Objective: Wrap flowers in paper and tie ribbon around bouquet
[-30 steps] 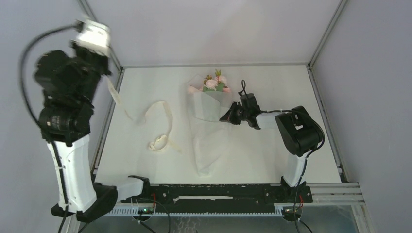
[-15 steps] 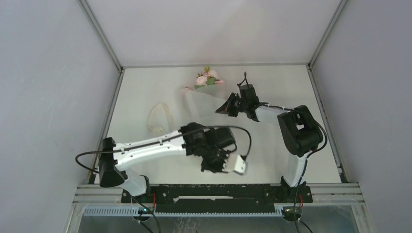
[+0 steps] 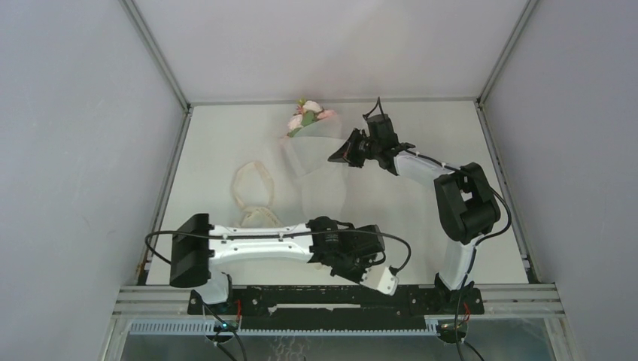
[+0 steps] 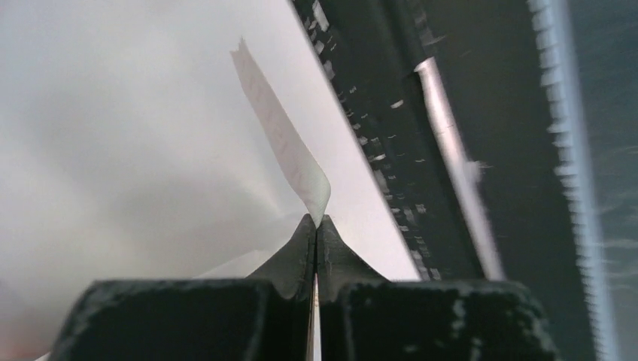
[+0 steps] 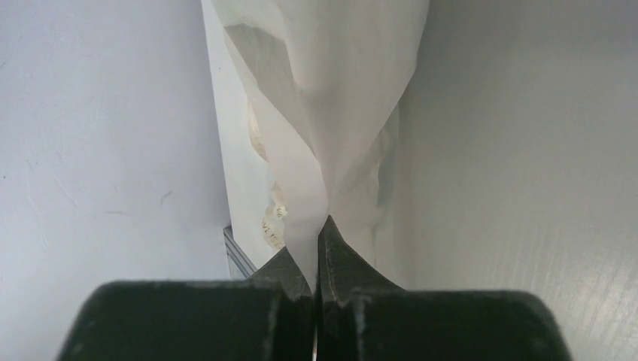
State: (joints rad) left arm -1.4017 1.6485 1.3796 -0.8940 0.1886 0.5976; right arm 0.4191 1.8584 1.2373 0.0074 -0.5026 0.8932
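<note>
Left claw (image 4: pixel 316 226) is clenched tight, and nipped between its tips is one end of the ribbon (image 4: pixel 282 143), down at the near edge of the desk (image 3: pixel 218 143), just beside the black rail (image 4: pixel 451 150). Across the way, the right claw (image 5: pixel 316 235) is clenched as well, pinching a fold of the paper (image 5: pixel 338 90) on the right flank of the bouquet (image 3: pixel 320 180).

So where do we stand? The wrapping looks largely done. The flowers (image 3: pixel 307 117) poke out of the wide end of the cone at the far side of the desk, pink heads and green leaves showing, and the paper tapers back toward the arms. Whether that cone would hold shut without the right claw's pinch, I can't say from here.

The tying is another story, and I'd call it barely begun. Most of the ribbon lies in loose loops on the desk to the left of the cone, near it but not around it. Nothing shows a band crossing the paper. Whether any stretch runs under the cone is hidden.

What's left, by my reckoning, is to bring the ribbon across the narrow part of the bouquet, wrap it round and knot it. That's the fiddly half.
</note>
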